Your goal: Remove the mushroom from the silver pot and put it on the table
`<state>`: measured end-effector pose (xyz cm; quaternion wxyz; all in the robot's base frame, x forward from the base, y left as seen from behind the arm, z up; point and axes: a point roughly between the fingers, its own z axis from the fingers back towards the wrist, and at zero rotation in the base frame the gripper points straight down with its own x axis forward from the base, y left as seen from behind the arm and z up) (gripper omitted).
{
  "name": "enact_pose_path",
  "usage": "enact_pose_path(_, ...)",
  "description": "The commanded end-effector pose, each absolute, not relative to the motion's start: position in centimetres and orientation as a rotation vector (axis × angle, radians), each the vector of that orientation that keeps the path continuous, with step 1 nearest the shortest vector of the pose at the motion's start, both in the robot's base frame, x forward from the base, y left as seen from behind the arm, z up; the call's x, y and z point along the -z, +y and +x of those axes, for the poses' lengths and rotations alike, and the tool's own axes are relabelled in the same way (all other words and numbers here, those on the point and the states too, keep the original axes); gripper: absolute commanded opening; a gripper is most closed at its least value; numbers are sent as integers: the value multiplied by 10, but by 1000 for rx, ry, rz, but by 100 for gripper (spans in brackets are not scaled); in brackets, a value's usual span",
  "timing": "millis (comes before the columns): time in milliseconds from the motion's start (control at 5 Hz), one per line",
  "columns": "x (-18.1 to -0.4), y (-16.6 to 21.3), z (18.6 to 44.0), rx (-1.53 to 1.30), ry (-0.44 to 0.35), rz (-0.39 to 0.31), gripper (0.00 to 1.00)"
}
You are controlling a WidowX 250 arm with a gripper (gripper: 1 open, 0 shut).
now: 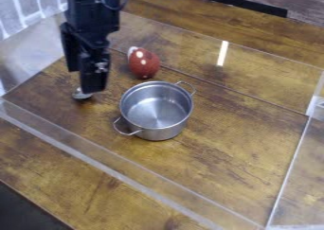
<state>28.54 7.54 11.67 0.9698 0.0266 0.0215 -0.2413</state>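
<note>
The silver pot (155,111) stands near the middle of the table (241,130), and its inside looks empty and shiny. The mushroom (143,62), red-brown with a pale stem end, lies on the wood just behind the pot. My gripper (89,79) hangs to the left of both, pointing down, open, with nothing between its black fingers (101,75). It is apart from the mushroom and the pot.
A small grey utensil head (83,94) pokes out under my gripper; the rest of that utensil is hidden behind it. Clear acrylic walls (139,156) run along the front and right edges. A white rack (15,11) stands at the far left.
</note>
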Motion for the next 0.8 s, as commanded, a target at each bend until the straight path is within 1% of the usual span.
enact_pose_path(0,-128,96,292,553,-55,111,100)
enact_pose_path(400,-98,90,297,718,-130,115,100)
enact_pose_path(600,-89,90,295,681,-154,124,100)
